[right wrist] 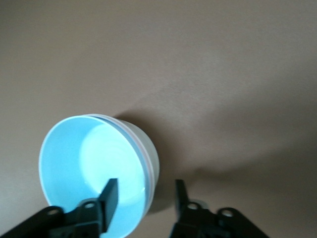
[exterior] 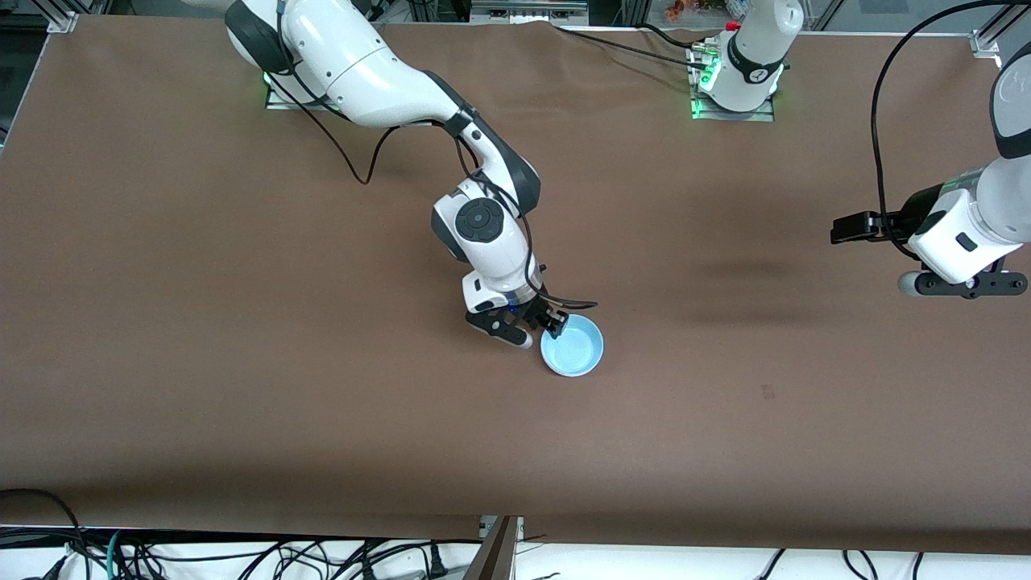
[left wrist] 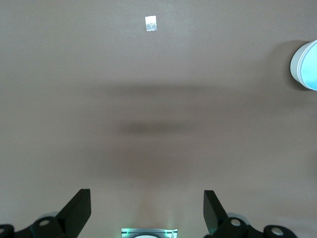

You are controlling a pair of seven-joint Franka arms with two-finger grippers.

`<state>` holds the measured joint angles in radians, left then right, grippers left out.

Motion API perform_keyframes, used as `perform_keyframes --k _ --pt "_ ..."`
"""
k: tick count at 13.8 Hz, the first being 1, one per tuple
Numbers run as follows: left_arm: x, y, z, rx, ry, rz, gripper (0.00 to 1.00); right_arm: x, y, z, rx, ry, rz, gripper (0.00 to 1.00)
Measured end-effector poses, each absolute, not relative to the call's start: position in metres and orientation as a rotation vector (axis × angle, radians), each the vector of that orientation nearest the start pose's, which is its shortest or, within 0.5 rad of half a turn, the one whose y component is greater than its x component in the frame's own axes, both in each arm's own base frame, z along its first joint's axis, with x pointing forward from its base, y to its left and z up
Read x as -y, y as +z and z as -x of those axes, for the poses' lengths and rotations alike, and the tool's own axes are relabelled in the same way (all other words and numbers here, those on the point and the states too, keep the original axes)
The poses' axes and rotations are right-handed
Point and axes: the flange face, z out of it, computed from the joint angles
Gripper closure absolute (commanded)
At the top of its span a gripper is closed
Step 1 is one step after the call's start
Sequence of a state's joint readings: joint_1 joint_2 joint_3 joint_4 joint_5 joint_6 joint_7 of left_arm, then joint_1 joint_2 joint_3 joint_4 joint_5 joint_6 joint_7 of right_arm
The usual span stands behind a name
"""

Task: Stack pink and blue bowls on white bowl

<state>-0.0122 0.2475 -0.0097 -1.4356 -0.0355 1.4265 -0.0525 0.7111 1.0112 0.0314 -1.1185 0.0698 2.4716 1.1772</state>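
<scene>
You see a broad table (exterior: pixel 242 387) covered in a matte brown cloth, flat and faintly grained, with soft shadows across its middle; near the centre, somewhat closer to the front camera's edge than to the edge where the arm bases stand, sits the stack of bowls (exterior: pixel 572 345); the blue bowl (right wrist: pixel 94 168) on top is round, smooth and glossy, light sky blue inside, and in the right wrist view its rim nests over a thin pink line and a pale white outer wall (right wrist: pixel 152 163), so the bowls read as stacked one inside another. The right gripper (exterior: pixel 546 324) is at the stack's rim, its black fingers (right wrist: pixel 110 196) parted, one inside the bowl and one outside the wall, not visibly pressing. The left gripper (left wrist: pixel 147 210) waits over bare cloth toward the left arm's end of the table, fingers spread wide, holding nothing.
</scene>
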Motion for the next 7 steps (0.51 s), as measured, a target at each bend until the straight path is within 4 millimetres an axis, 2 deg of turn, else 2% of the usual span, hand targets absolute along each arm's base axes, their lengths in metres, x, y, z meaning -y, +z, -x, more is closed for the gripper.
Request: perform_keyframes --k 1,2,4,5,7 --pt "0.017 0.532 -0.606 0.047 0.407 3.143 0.0 -0.533 0.228 -0.596 -0.701 -0.184 2.734 0.24" --pt "0.017 0.532 -0.606 0.047 0.407 3.143 0.0 -0.532 0.232 -0.599 -0.704 -0.182 2.741 0.0" --pt "0.017 0.532 -0.606 0.047 0.407 3.143 0.0 -0.525 0.25 -0.608 -0.71 -0.185 2.771 0.0" --pt "0.017 0.532 -0.606 0.047 0.408 3.143 0.0 -0.517 0.266 -0.616 -0.696 -0.2 2.801 0.0" --pt "0.017 0.532 -0.606 0.047 0.408 3.143 0.0 -0.492 0.32 -0.634 -0.62 -0.237 2.856 0.0"
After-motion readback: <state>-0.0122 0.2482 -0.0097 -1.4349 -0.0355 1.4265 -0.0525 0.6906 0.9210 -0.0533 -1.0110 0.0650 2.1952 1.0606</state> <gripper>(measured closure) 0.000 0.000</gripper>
